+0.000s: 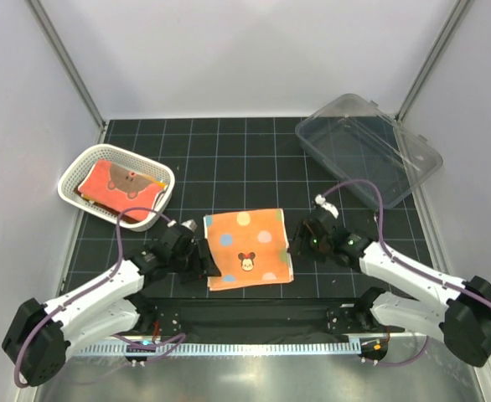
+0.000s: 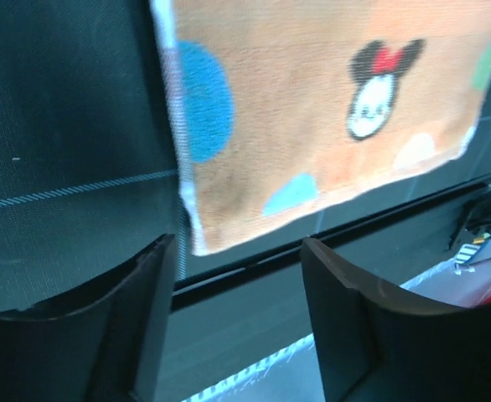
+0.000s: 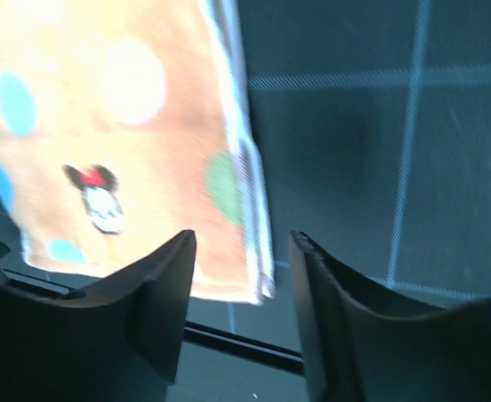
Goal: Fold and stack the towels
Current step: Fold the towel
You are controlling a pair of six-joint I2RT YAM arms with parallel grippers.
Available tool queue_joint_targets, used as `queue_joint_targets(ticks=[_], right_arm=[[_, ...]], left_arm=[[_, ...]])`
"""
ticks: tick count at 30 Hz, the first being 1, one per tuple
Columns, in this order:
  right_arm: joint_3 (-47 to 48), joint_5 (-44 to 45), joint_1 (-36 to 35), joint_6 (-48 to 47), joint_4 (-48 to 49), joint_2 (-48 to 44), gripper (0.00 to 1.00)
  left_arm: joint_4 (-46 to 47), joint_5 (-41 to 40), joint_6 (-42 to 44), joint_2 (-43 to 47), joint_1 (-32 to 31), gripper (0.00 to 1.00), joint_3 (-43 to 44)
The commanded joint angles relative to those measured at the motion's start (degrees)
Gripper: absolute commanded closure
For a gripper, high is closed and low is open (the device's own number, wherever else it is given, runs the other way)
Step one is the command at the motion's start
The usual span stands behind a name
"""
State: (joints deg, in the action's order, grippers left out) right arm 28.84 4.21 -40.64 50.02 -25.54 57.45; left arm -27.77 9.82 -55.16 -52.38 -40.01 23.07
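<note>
An orange towel (image 1: pixel 247 249) with coloured spots and a mouse face lies folded flat on the black grid mat, near the front edge. My left gripper (image 1: pixel 207 261) hovers just off its left front corner, jaws open and empty; the towel (image 2: pixel 312 109) fills the upper part of the left wrist view. My right gripper (image 1: pixel 297 244) hovers at its right edge, open too, with the towel (image 3: pixel 128 142) and its layered edge just ahead of the fingers. More towels, red-orange ones (image 1: pixel 120 182), lie in the white basket (image 1: pixel 78 170) at the left.
A clear plastic bin (image 1: pixel 367 155) stands at the back right. Grey walls close in the mat on three sides. A black rail runs along the near edge by the arm bases.
</note>
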Motion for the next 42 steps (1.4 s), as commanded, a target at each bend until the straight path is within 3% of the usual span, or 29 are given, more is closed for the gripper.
queue_joint_targets(ticks=[1, 4, 7, 10, 12, 16, 21, 26, 31, 36, 42], right_arm=[[9.73, 3.79, 0.3, -8.32, -0.22, 5.37, 0.43], [16.76, -3.31, 3.72, -15.2, 1.72, 14.84, 0.4], [23.26, -9.65, 6.53, -25.39, 2.87, 23.02, 0.4], [28.28, -12.8, 10.49, -30.76, 2.95, 29.53, 0.6], [31.08, -15.27, 12.42, -32.34, 3.3, 32.36, 0.75], [35.4, -20.73, 12.87, -34.02, 3.13, 38.33, 0.77], [36.99, -17.13, 14.18, -35.51, 3.47, 43.18, 0.77], [37.61, -12.91, 15.24, -37.88, 5.23, 46.08, 0.76], [37.78, -13.08, 15.24, -40.08, 5.42, 45.21, 0.71], [38.83, -17.99, 15.68, -45.61, 2.52, 41.17, 0.55], [43.31, -26.09, 17.35, -54.3, -0.91, 47.22, 0.4]], left_arm=[[-3.08, -0.85, 0.39, 1.93, -0.16, 0.34, 6.01], [-5.8, -7.26, 3.81, -2.45, 0.28, 0.27, 13.91], [-6.6, -8.6, 11.19, -12.19, 4.84, 0.29, 22.7], [-7.12, -6.23, 17.09, -22.37, 10.55, 0.4, 30.42], [-5.29, -3.78, 19.21, -25.56, 12.4, 0.45, 32.29], [-3.43, -0.69, 19.65, -34.17, 15.13, 0.46, 34.41], [-0.97, -0.24, 19.21, -39.63, 16.37, 0.46, 33.62], [0.43, -0.51, 19.3, -43.59, 17.33, 0.45, 34.58], [-0.35, 4.4, 20.78, -46.15, 17.95, 0.44, 39.14], [-7.73, 5.55, 32.28, -44.39, 18.65, 0.36, 46.7], [-11.78, 7.22, 39.49, -48.77, 20.67, 0.33, 50.67]])
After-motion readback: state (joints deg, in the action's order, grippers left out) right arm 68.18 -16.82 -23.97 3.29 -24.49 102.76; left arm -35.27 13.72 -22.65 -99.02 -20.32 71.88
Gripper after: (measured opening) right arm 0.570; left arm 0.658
